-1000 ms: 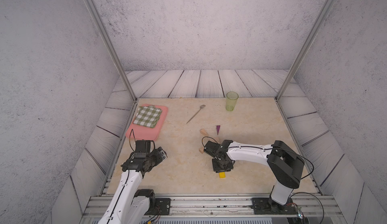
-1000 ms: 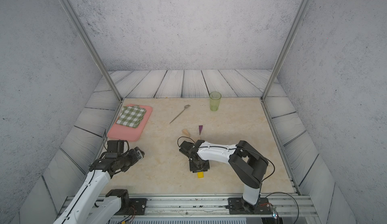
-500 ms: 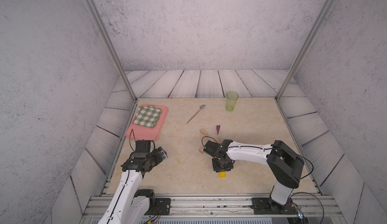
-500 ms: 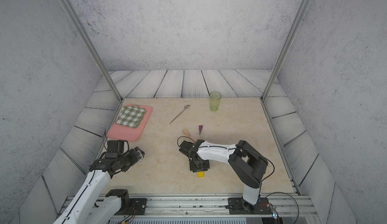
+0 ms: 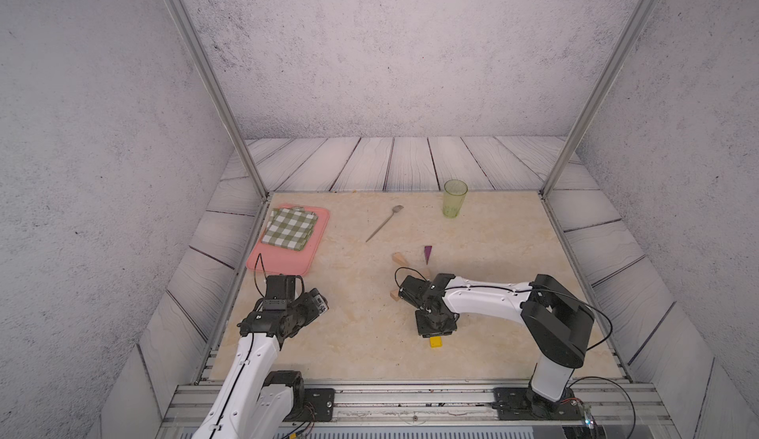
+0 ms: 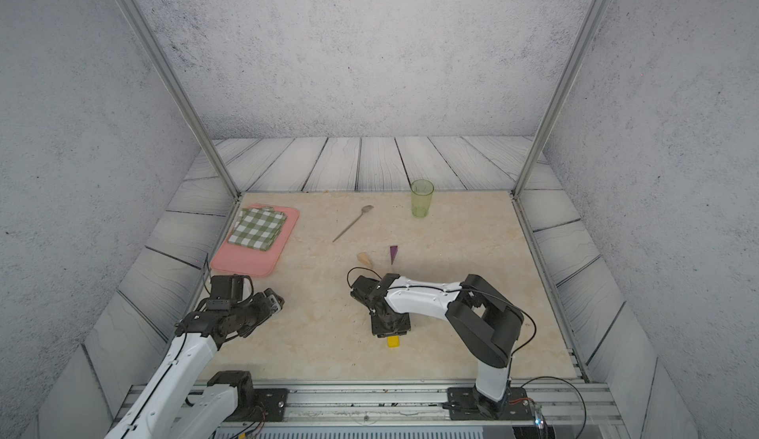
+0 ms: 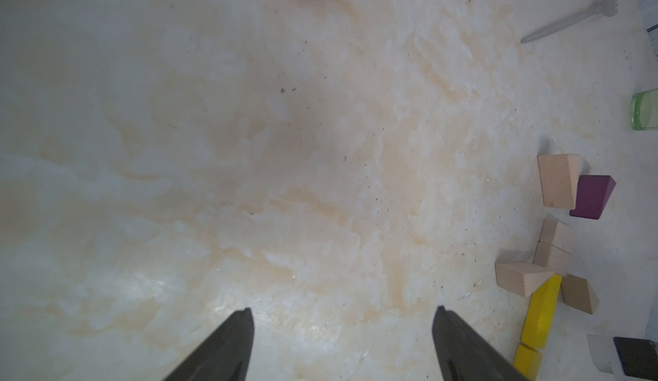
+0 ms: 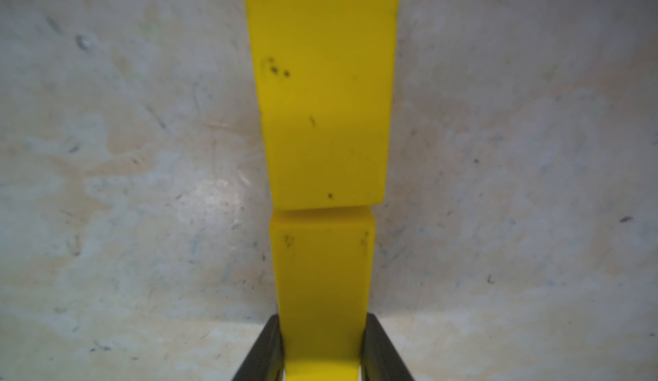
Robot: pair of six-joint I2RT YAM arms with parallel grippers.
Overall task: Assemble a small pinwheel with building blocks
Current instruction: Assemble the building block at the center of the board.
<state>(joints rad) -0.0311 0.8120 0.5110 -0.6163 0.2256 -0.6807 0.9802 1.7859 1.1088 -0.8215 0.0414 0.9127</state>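
Note:
In the right wrist view two yellow bars lie end to end on the table. My right gripper (image 8: 322,325) is shut on the nearer bar (image 8: 322,272), which butts against the farther bar (image 8: 322,94). In both top views only the held bar's end (image 5: 436,341) (image 6: 393,341) shows below the right gripper (image 5: 436,331). The left wrist view shows the pinwheel cluster: two pale wooden rectangles (image 7: 553,247), wooden wedges (image 7: 520,277) (image 7: 578,293) (image 7: 557,179), a purple wedge (image 7: 591,197) and the yellow stem (image 7: 541,311). My left gripper (image 7: 343,311) (image 5: 316,307) is open and empty, well left of the blocks.
A pink tray (image 5: 283,258) holding a green checked cloth (image 5: 289,227) sits at the back left. A thin metal spoon (image 5: 384,223) and a translucent green cup (image 5: 454,199) stand behind the blocks. Metal posts mark the table's back corners.

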